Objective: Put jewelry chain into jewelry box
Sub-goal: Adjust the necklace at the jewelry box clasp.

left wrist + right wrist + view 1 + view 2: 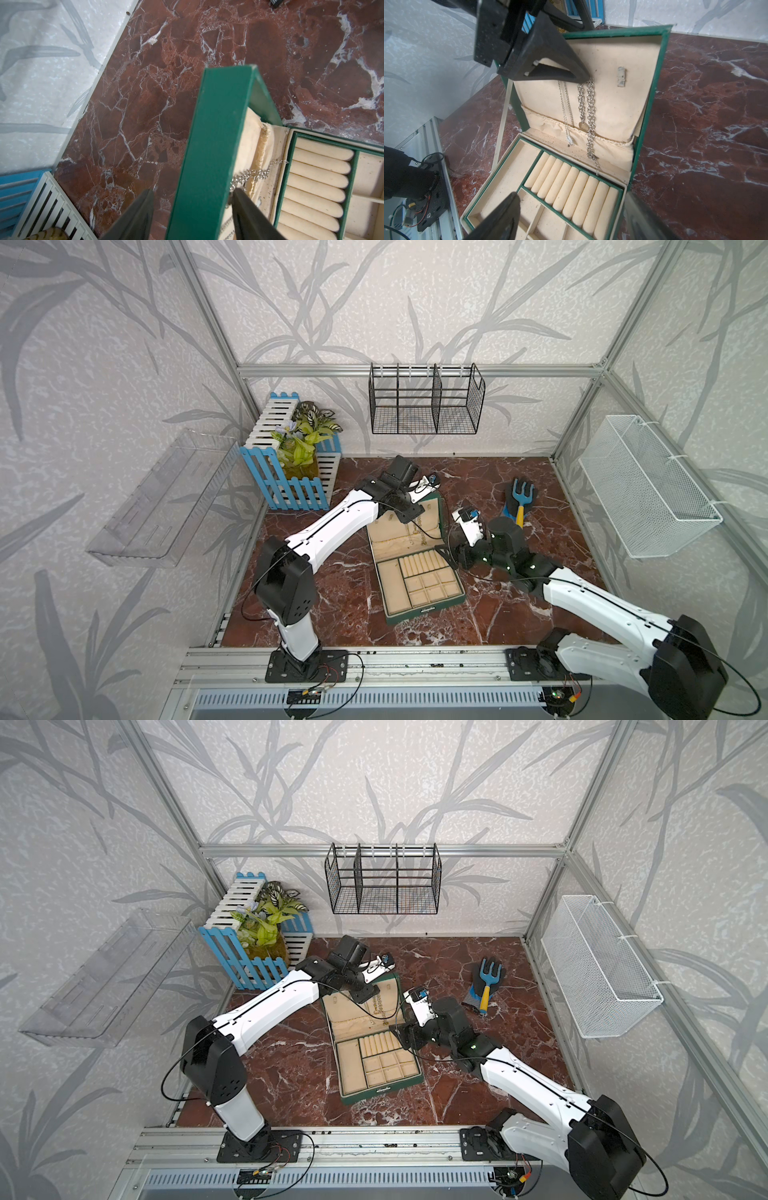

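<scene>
The dark green jewelry box (428, 609) (382, 1090) stands open on the marble, its lid (218, 124) upright. The chunky jewelry chain (589, 108) (253, 173) hangs doubled down the lid's cream lining (616, 108), and its tail reaches the rim behind the ring rolls (571, 193). A thin necklace (565, 108) hangs beside it. My left gripper (193, 190) (407, 511) straddles the lid's top edge and is open. One finger (550, 62) sits inside at the chain's top, the other stays clear outside. My right gripper (571, 195) (446, 553) hovers open over the ring rolls, holding nothing.
A blue and white fence planter (291, 472) stands at the back left. A dark glove with a blue garden fork (519, 497) lies at the back right. On the walls hang a black wire rack (424, 400), a white mesh basket (648, 485) and a clear shelf (162, 497).
</scene>
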Controlling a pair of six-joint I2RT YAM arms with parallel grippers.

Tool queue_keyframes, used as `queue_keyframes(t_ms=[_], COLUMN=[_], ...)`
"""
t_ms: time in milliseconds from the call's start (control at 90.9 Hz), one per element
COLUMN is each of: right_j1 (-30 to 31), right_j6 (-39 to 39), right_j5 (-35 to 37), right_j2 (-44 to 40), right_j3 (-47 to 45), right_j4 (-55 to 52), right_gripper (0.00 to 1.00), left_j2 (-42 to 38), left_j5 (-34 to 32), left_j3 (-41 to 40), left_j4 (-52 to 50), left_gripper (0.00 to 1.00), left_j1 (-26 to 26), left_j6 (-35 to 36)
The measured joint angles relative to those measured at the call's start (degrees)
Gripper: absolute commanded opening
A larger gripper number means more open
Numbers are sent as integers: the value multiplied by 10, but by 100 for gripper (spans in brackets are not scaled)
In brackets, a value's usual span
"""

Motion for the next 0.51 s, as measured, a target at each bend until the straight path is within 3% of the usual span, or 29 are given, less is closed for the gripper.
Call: queue_keyframes(t_ms=[506], right_j1=[0], right_j6=[8], right_j5=[9], right_j2=[-2], right_j3=[-11], right_j4=[1], right_gripper=[82], left_j2=[-5], left_j5=[-3], left_j3=[-17], left_j4=[12], left_gripper=[29], left_j1=[-4], left_j6=[21])
